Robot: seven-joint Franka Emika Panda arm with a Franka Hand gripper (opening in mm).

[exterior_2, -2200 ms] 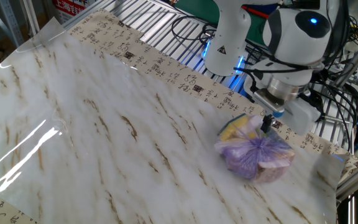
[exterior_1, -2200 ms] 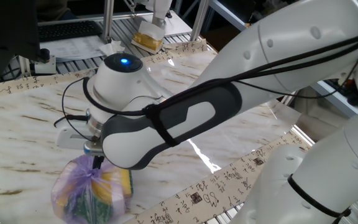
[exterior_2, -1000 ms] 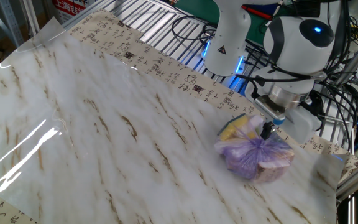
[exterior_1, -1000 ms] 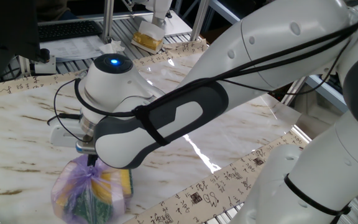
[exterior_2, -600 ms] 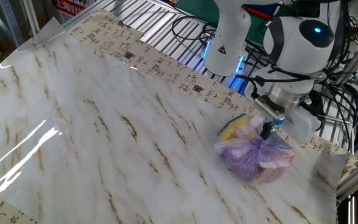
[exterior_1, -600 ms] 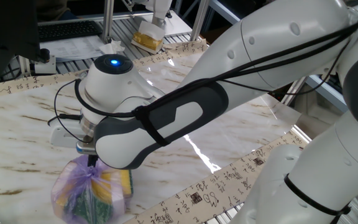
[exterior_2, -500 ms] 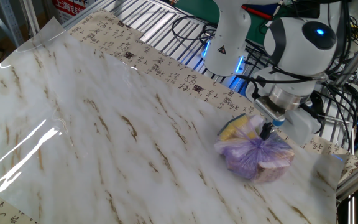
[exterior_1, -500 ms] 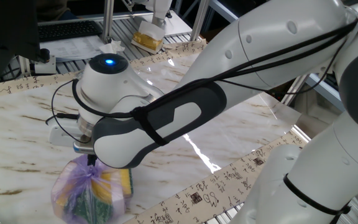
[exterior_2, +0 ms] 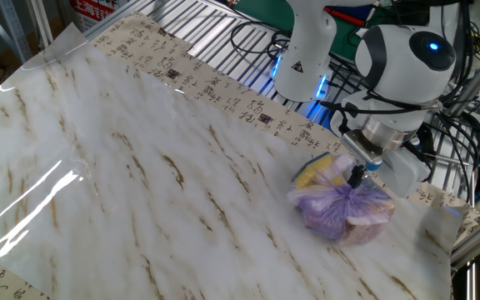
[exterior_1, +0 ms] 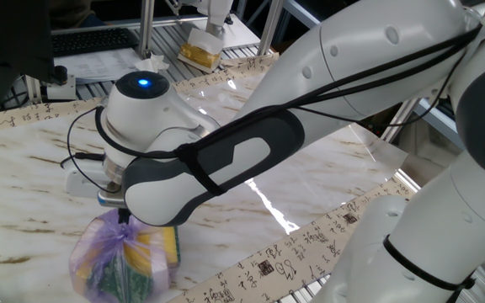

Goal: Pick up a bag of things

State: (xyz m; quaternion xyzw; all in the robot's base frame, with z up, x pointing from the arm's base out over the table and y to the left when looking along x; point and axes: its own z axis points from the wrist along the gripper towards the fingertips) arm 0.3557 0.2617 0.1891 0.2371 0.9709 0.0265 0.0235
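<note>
One bag of things [exterior_2: 340, 208] on the marble-patterned table [exterior_2: 140, 183]: pale purple, translucent, lumpy, gathered to a knot on top. Inside it, yellow and dark green pieces show through; exact number cannot be told. In the other fixed view it lies at the table's right, close to the far border strip; in one fixed view [exterior_1: 125, 257] it sits at the near left.

One arm, one gripper [exterior_2: 357, 176], set directly over the bag's knot, fingertips at the gathered plastic. Jaws look drawn in narrowly around the knot, but whether they actually pinch it cannot be told. Bag rests on the table.

Writing: rows of calligraphy-style characters along the table's border strips [exterior_2: 248, 104], too small to read
</note>
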